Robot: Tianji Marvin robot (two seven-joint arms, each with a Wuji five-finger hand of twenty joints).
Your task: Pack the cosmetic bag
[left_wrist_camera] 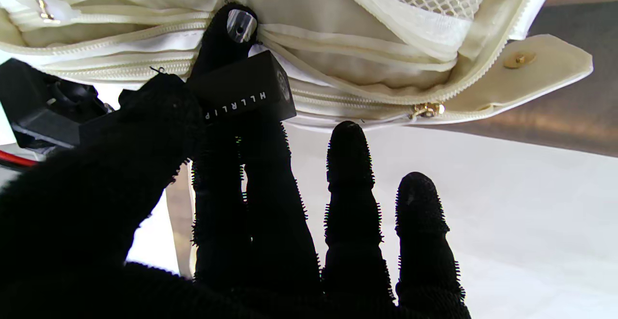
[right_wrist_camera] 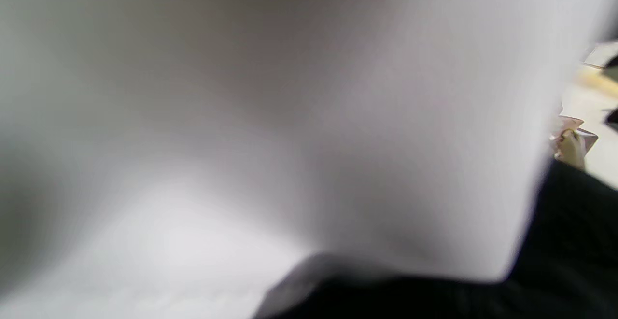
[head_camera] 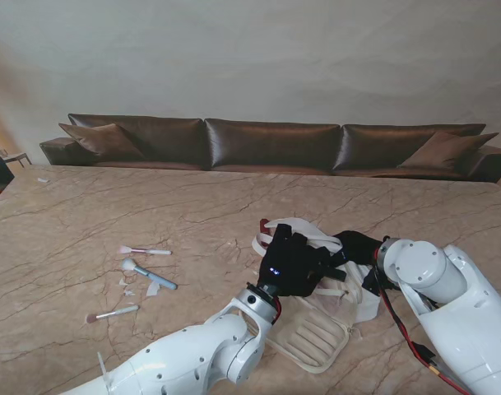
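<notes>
The cream cosmetics bag (head_camera: 309, 230) lies unzipped in the middle of the marble table, its quilted flap (head_camera: 312, 337) spread toward me. My left hand (head_camera: 298, 265) hovers over the bag, shut on a black lipstick box (left_wrist_camera: 244, 94). In the left wrist view the box end touches the bag's zippered mouth (left_wrist_camera: 367, 68). My right hand (head_camera: 359, 247) grips the bag's right edge. The right wrist view is filled by blurred white bag cloth (right_wrist_camera: 289, 116), with the black glove (right_wrist_camera: 569, 222) at one corner.
Three makeup brushes lie to the left of the bag: a pink one (head_camera: 145, 250), a blue-handled one (head_camera: 149, 276) and one nearer to me (head_camera: 112, 313). Small white scraps (head_camera: 127, 284) lie among them. A brown sofa (head_camera: 275, 144) runs behind the table's far edge.
</notes>
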